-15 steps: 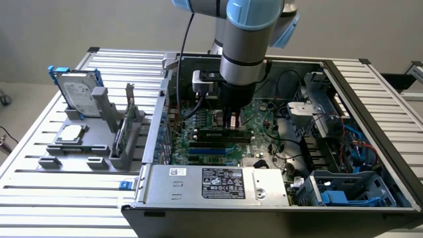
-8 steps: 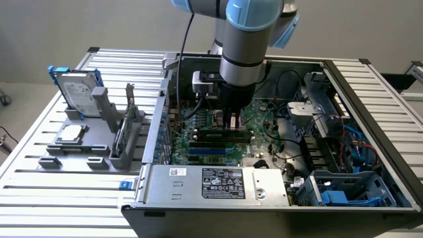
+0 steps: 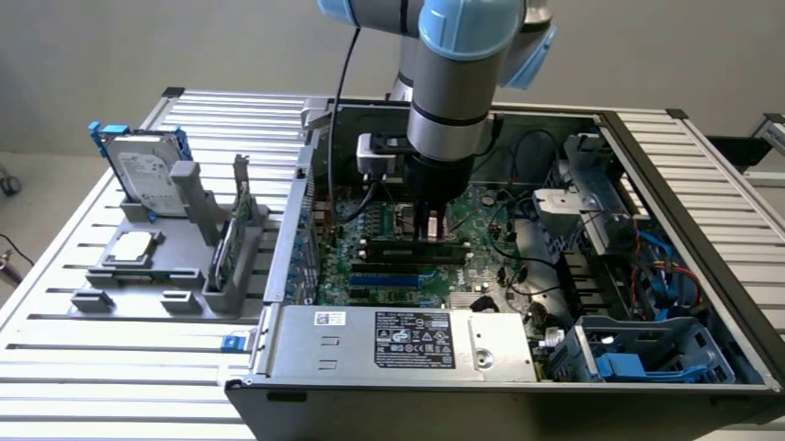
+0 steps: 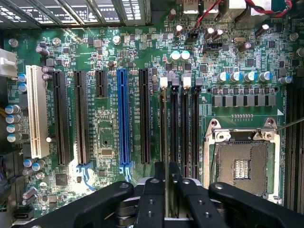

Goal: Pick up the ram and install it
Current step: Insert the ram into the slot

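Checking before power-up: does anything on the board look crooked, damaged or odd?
Nothing looks damaged. The ram stands straight, in line with the neighbouring slots, at the pincer. The one oddity: the processor socket is bare.

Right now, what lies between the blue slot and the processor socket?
In the wrist view: one long black slot, then four narrow memory slots, between blue slot and processor socket.

Plain pale grey wall behind. Silver ribbed aluminium-slat table spans the scene, slats running across. Light is even, diffuse, with soft shadows.
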`<state>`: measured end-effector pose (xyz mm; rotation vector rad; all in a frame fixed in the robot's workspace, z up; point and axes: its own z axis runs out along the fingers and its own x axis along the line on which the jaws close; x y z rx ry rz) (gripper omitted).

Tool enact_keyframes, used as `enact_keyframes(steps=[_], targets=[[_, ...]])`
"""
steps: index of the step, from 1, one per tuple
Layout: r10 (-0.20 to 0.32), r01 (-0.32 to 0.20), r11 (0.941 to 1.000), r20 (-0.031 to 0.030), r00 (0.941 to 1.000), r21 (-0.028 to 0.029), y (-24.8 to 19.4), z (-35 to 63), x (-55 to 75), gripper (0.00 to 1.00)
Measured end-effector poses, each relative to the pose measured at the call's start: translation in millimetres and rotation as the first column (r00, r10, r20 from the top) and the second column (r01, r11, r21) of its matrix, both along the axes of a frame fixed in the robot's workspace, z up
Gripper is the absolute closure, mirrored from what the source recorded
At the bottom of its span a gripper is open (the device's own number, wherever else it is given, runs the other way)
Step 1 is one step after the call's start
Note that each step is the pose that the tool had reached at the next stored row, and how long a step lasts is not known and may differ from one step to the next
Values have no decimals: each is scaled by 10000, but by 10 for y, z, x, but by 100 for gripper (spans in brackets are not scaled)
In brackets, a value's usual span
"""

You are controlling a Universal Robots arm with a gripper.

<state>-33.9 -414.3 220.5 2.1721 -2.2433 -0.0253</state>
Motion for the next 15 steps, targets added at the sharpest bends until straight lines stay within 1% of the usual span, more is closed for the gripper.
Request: enact_keyframes(steps=[2, 3, 10, 11, 13, 14, 15], targets=[[0, 0, 10000, -1, 10000, 0, 0, 6, 0, 79], [-1, 1, 10000, 0, 10000, 1, 0, 15, 0, 72], [-1, 1, 10000, -1, 10000, -1, 0, 164, -1, 72], [0, 0, 10000, -1, 10000, 0, 0, 184, -1, 74], [0, 0, 10000, -1, 10000, 0, 0, 232, -2, 87], [0, 0, 10000, -1, 10000, -1, 0, 245, -3, 87], [-1, 1, 10000, 0, 10000, 1, 0, 247, -3, 89]])
